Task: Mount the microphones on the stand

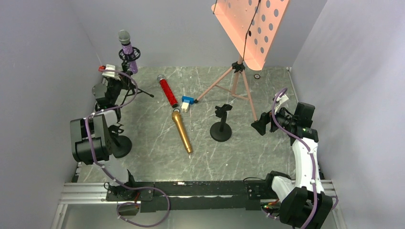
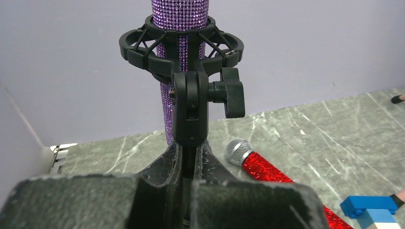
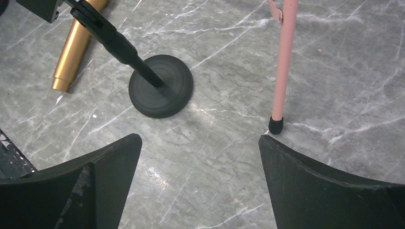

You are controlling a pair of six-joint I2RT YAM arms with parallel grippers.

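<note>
Microphones: we count three, one mounted at far left and two lying flat on the table (image 1: 267,157).
Purple microphone (image 2: 180,28): upright with its silver mesh head on top. Its glittery body passes through the black shock mount (image 2: 181,47).
Left stand (image 2: 190,112): thin black post in the back left corner, carrying the shock mount on a pivot joint with a side knob.
Left gripper (image 2: 187,155): clenched on the left stand's post just under the pivot. We see the fingers (image 2: 165,167) pressed close with the post between them.
Round black base (image 1: 122,145): on the table beside the left arm, partly hidden by it.
Red microphone (image 1: 167,91): flat on the table, mesh head toward the back wall, right of the left stand and apart from it.
Blue-and-white block (image 1: 186,102): just beside the red microphone's lower end.
Gold microphone (image 1: 182,131): flat, head near the block, tail pointing toward the arms.
Desk stand (image 1: 221,126): round black base, short post, clip on top. It stands right of the gold microphone, apart from it.
Music stand (image 1: 239,81): pink tripod with a tilted perforated desk above.
Right gripper (image 3: 200,143): jaws spread wide, grasping nothing. It hovers over bare table between the desk stand's base and a pink tripod foot.
</note>
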